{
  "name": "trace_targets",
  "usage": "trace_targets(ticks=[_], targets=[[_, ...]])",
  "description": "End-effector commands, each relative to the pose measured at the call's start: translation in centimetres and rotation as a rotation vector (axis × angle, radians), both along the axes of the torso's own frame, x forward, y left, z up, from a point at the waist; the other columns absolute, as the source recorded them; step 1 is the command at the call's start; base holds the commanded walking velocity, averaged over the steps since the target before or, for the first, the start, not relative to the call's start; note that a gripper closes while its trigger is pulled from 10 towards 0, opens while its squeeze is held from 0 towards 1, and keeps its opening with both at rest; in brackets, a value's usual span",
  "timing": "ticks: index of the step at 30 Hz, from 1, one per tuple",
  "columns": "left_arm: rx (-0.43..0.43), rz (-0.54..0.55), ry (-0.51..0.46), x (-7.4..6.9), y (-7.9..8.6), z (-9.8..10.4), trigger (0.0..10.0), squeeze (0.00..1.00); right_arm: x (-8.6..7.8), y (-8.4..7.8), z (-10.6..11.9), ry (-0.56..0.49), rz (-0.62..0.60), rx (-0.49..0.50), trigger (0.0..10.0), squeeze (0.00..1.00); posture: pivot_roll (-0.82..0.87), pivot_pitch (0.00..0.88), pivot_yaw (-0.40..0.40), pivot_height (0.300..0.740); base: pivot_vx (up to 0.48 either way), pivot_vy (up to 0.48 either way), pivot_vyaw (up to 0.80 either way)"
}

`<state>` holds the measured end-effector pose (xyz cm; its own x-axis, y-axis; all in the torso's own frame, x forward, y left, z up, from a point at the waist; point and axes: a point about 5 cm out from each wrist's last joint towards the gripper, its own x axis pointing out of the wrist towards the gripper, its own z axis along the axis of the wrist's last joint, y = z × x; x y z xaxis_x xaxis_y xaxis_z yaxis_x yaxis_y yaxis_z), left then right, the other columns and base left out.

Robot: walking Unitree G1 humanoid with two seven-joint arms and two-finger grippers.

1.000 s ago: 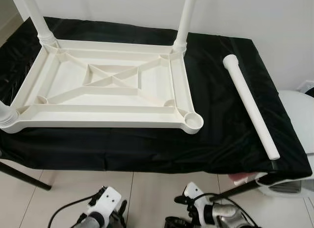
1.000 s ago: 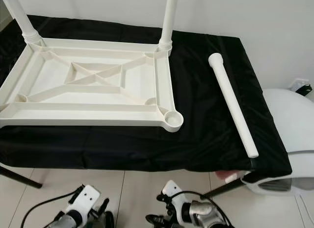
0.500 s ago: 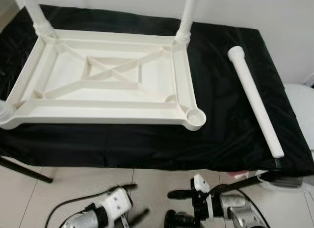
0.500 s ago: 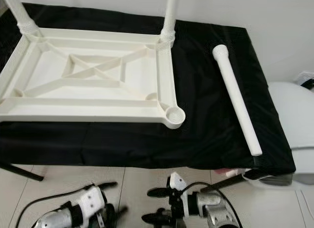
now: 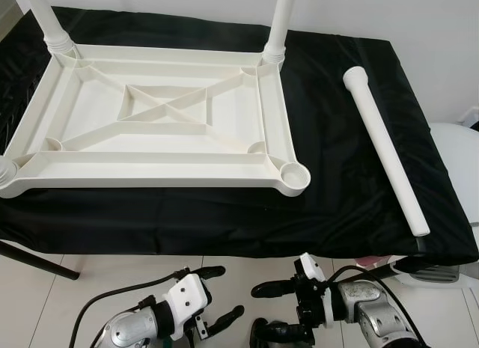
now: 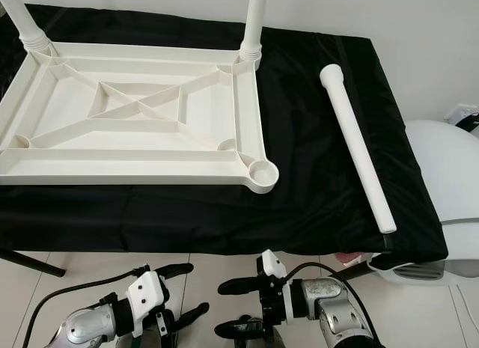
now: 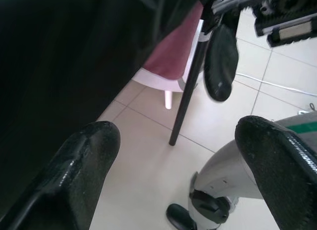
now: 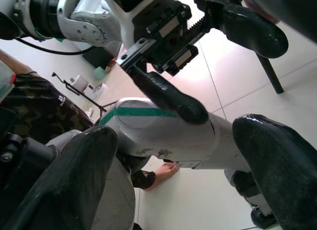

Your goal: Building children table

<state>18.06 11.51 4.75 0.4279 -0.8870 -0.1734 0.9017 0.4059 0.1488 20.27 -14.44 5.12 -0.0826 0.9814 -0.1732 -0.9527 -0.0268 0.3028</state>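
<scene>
An upturned white table top [image 5: 161,123] lies on a black-covered table [image 5: 329,206]. White legs stand in its far-left [image 5: 45,19] and far-right [image 5: 278,22] corners, and a third sits at the near-left corner [image 5: 4,172]. The near-right socket [image 5: 296,176] is empty. A loose white leg [image 5: 384,146] lies on the cloth to the right. Below the table's front edge, over the floor, my left gripper [image 5: 215,295] and right gripper [image 5: 274,312] are both open with nothing between their fingers. They face each other.
A white rounded object [image 5: 458,165] stands at the table's right end. A black stand leg [image 5: 37,264] slants under the left side, and a pink thing [image 5: 370,260] shows under the right corner. A person's bare foot [image 8: 163,171] rests on the tiled floor.
Both grippers have come up from the bottom edge and turned toward each other, with their fingers now spread. The view shifted slightly; the table top and loose leg stay put.
</scene>
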Motion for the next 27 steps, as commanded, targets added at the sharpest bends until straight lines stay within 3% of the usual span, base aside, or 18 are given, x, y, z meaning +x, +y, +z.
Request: trace_targets(ticks=[1,2,4,9,14,21,22,27], targets=[[0.008,-0.052,0.036,-0.5,0.2,0.1,10.0,0.0,-0.3,-0.2,0.5,0.021,0.034,0.008,10.0,0.0,0.09,0.151,-0.044,0.74,0.0,0.0,0.0],[0.008,-0.052,0.036,-0.5,0.2,0.1,10.0,0.0,-0.3,-0.2,0.5,0.021,0.034,0.008,10.0,0.0,0.09,0.151,-0.044,0.74,0.0,0.0,0.0],[0.001,-0.084,0.024,0.2,1.1,2.4,10.0,0.0,0.9,-0.7,2.8,-0.008,0.085,0.013,10.0,0.0,0.1,0.136,-0.044,0.74,0.0,0.0,0.0],[-0.004,-0.095,0.018,0.4,1.4,3.3,10.0,0.0,1.4,-0.9,3.5,-0.021,0.099,0.013,10.0,0.0,0.11,0.135,-0.043,0.74,0.0,0.0,0.0],[-0.06,-0.151,0.024,1.2,2.0,7.9,10.0,0.0,3.8,-1.4,6.7,-0.085,0.115,0.023,10.0,0.0,0.12,0.097,-0.034,0.74,0.0,0.0,0.0],[-0.087,-0.145,0.029,1.8,2.2,9.3,10.0,0.0,4.8,-1.2,7.7,-0.113,0.086,0.05,10.0,0.0,0.12,0.084,-0.03,0.74,0.0,0.0,0.0],[-0.118,-0.104,0.029,3.2,2.5,10.3,10.0,0.0,5.8,-1.1,8.6,-0.138,0.035,0.08,10.0,0.0,0.11,0.071,-0.026,0.74,0.0,0.0,0.0],[-0.137,-0.056,0.008,4.6,2.7,10.9,10.0,0.0,6.8,-0.8,9.2,-0.156,-0.048,0.121,10.0,0.0,0.1,0.057,-0.023,0.74,0.0,0.0,0.0]])
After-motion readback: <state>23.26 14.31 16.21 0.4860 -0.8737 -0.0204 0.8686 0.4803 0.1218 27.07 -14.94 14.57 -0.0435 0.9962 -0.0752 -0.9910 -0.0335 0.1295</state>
